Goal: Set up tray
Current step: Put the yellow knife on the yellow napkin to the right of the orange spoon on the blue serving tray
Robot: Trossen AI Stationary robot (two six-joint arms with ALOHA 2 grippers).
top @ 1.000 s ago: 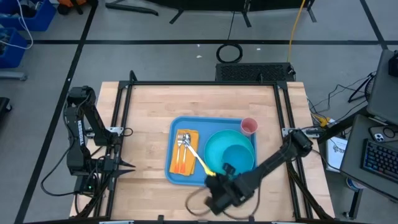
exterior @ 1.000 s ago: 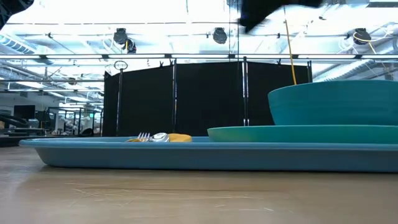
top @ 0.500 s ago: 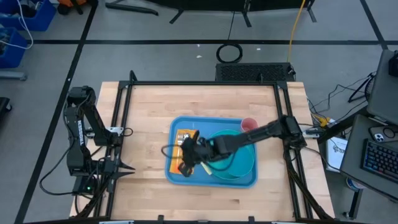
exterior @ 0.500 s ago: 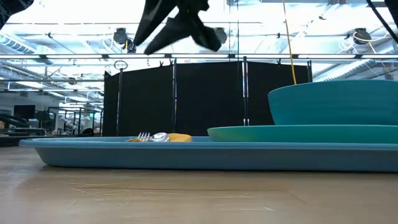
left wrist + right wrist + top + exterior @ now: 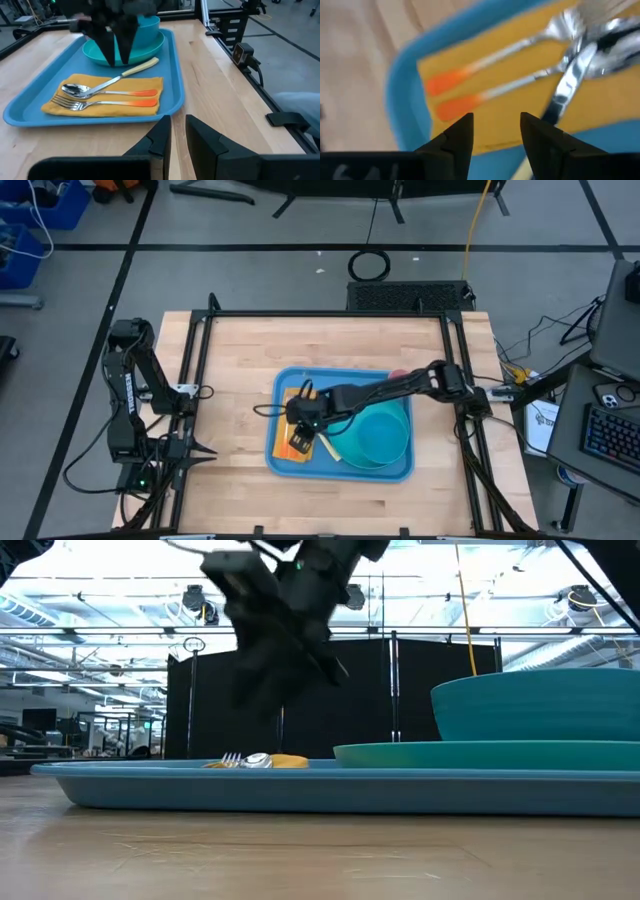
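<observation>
The light-blue tray (image 5: 283,463) lies on the wooden table. On its left half a yellow napkin (image 5: 107,102) carries a fork (image 5: 100,104) and a spoon (image 5: 95,91), both with orange handles. A knife (image 5: 141,64) with a cream handle lies slanting, its blade on the napkin. A teal bowl (image 5: 535,705) stands on a teal plate (image 5: 388,442) on the tray's right half. My right gripper (image 5: 495,132) hangs open above the napkin and cutlery, fingers pointing down, clear of them in the low view (image 5: 265,690). My left gripper (image 5: 177,132) waits at the table's left edge, a narrow gap between its fingers.
A pink cup (image 5: 398,374) stands at the tray's far right corner, mostly behind my right arm. A black frame runs along the table's edges (image 5: 330,315). Bare wood lies to the left of the tray and beyond its far side.
My right gripper has swung from the tray's near edge toward the table's left and far side, across the plate, and now hangs lower over the napkin and cutlery. The things on the tray have stayed where they were.
</observation>
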